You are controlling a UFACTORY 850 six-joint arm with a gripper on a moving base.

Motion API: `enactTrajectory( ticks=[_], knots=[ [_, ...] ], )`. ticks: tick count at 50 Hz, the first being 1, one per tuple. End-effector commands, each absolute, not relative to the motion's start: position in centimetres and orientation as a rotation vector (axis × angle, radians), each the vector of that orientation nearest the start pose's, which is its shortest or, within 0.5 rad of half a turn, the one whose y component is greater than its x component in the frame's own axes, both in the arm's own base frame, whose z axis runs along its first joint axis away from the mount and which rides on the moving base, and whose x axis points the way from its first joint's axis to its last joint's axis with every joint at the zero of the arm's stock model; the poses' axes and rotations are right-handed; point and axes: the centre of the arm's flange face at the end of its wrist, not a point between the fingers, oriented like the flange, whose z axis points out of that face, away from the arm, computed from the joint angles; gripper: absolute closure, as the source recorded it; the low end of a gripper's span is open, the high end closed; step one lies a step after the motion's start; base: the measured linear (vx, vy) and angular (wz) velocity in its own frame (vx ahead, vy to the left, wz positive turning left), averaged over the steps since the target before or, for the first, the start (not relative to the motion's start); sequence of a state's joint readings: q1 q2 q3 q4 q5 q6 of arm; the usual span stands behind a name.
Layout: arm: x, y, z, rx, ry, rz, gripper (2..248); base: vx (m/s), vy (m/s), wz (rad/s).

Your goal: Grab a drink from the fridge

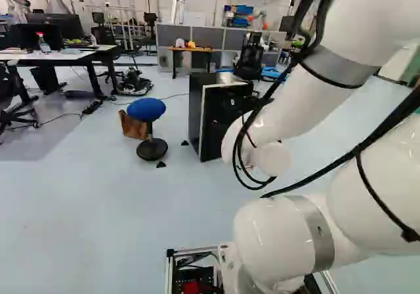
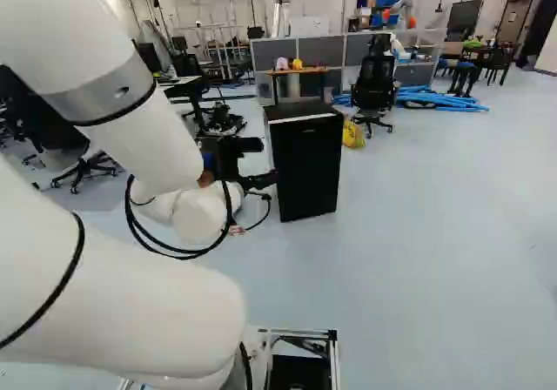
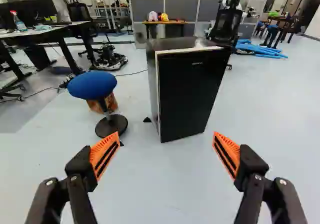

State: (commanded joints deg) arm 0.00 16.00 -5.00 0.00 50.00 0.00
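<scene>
A gripper [image 2: 259, 164], its fingers spread wide apart, faces a closed black fridge [image 3: 190, 96] standing on the pale floor [image 3: 165, 179] near a blue-topped stool [image 3: 92, 85].

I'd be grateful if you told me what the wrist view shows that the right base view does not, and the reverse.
Only the wrist view: the spray bottle on a desk, the blue stool's round black foot, and a clear look at the open gripper.

Only the right base view: the arm's white links and a yellow bag on the floor beyond the fridge.

Both: the black mini-fridge, the black swivel chair and the blue tubes.
</scene>
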Motion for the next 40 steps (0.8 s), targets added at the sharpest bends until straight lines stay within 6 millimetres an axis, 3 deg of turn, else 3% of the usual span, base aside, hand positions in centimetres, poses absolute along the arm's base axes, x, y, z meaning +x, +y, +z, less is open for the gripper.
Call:
enactTrajectory(
  ticks=[40],
  knots=[
    [27.03, 0.0, 36.56, -2.558, 0.0, -1.824, 3, 0.01, -0.005, -0.018]
  ],
)
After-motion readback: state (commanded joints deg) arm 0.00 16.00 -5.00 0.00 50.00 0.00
